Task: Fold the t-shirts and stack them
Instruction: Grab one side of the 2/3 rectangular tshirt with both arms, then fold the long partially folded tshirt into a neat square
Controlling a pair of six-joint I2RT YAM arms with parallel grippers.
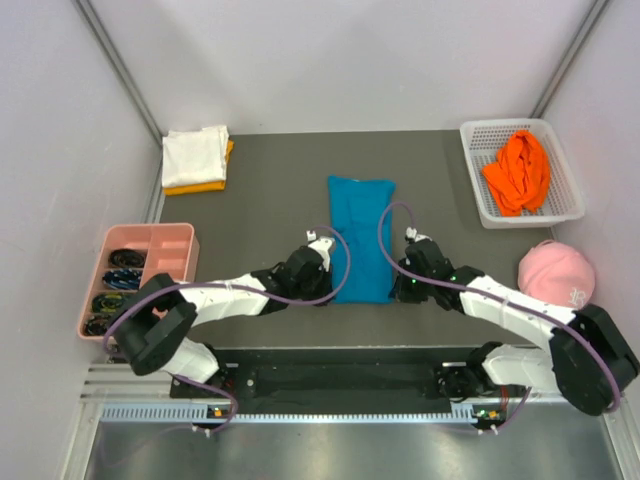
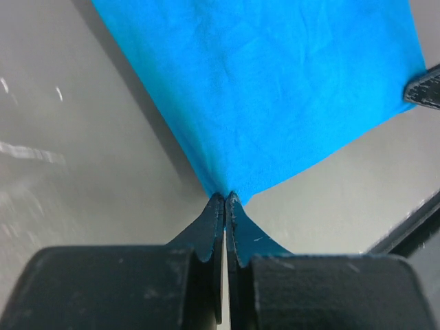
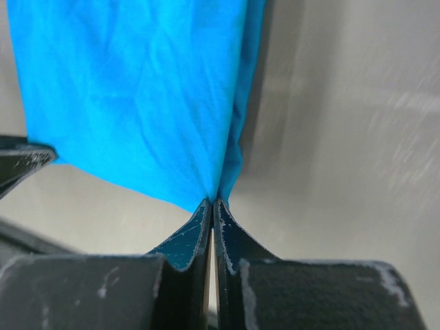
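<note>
Step in hand, as it looks: the lengthwise fold of the teal shirt is done and the crosswise fold is about to start. The shirt lies as a long narrow strip at the middle of the desk, long axis running near edge to far edge.

Left gripper is clamped on the shirt's near left corner, fingers pressed together with cloth fanning out from the tips. Right gripper is clamped the same way on the near right corner, where a doubled edge of cloth shows at the pinch.

Both arms reach inward from their bases, elbows out toward the side edges, wrists low and close to the desk, one on each side of the strip's near end.

Next move likely calls for:
- raising both corners together
- carrying them level toward the far edge, so the near hem lands on the far hem
- keeping equal height so the strip does not skew

Stack target is probably the far left corner, where a white shirt sits on a yellow-orange one. An orange shirt waits in the basket at the far right corner.
</note>
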